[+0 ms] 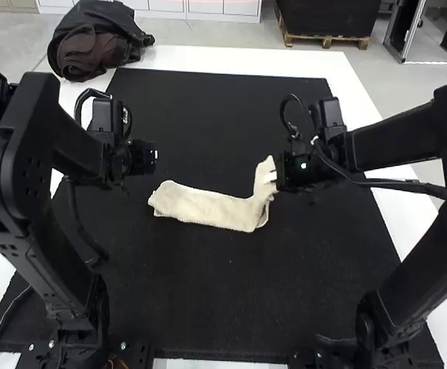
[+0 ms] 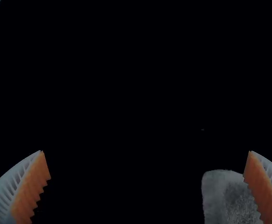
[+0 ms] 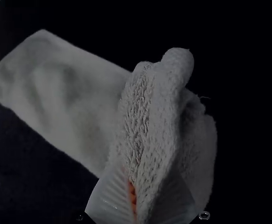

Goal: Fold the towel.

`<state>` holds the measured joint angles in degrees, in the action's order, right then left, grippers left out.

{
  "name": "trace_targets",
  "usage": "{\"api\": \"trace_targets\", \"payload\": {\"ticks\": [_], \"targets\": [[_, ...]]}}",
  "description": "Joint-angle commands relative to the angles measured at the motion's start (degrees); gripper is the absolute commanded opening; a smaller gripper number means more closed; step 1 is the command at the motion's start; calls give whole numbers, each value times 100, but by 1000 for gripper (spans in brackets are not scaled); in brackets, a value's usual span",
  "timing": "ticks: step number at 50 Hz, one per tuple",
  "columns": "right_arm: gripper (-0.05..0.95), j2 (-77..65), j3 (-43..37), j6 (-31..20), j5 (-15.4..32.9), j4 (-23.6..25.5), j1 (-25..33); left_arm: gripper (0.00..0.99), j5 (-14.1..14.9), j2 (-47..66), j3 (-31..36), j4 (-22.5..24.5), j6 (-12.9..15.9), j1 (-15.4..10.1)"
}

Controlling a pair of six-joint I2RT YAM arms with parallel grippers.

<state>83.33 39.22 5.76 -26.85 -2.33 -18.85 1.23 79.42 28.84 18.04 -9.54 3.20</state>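
Towel (image 1: 208, 207), one, cream, with a textured pile. It lies on a black mat (image 1: 208, 300) covering much of the white worktop (image 1: 350, 84). Form: a long narrow strip, mostly flat, running between the two arms, with the end by the right arm raised and bunched; a further layer shows beside the raised part.

Right gripper (image 1: 274, 177), one. Its fingers (image 3: 109, 198), white and ribbed, are closed on the raised end of the towel, with the gathered cloth between them and standing up past their tips. A little of one orange pad (image 3: 132, 198) shows against the cloth. The flat length of the towel leads away from this grip toward the left arm's side.

Left gripper (image 1: 152, 155), one. Fingers (image 2: 26, 193) wide apart, with no cloth held. In the left wrist view a rounded corner of the towel lies near one finger and is partly hidden behind it. In the high view the towel's flat end is near this gripper, slightly nearer the arm bases.

Dark bundle (image 1: 93, 42), one, soft, at the worktop's far left corner.
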Motion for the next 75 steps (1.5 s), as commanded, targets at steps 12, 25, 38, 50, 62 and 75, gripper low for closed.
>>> {"api": "trace_targets", "payload": {"ticks": [12,25,38,50,62,75], "targets": [[-25,491,507,312,-4,-356,-690,970,-106,-207,219,-11,31,181],[-25,992,973,329,48,-462,-1121,970,-115,-207,192,-3,154,436],[-25,1449,1430,391,119,-497,-1499,970,-115,-207,183,15,312,629],[-25,1871,1799,470,171,-593,-1877,970,-106,-207,166,33,356,822],[-25,2267,2213,540,171,-646,-2158,970,-97,-207,95,77,436,998],[-25,2732,2714,540,171,-655,-2378,970,-88,-207,-1,147,471,1033]]}}
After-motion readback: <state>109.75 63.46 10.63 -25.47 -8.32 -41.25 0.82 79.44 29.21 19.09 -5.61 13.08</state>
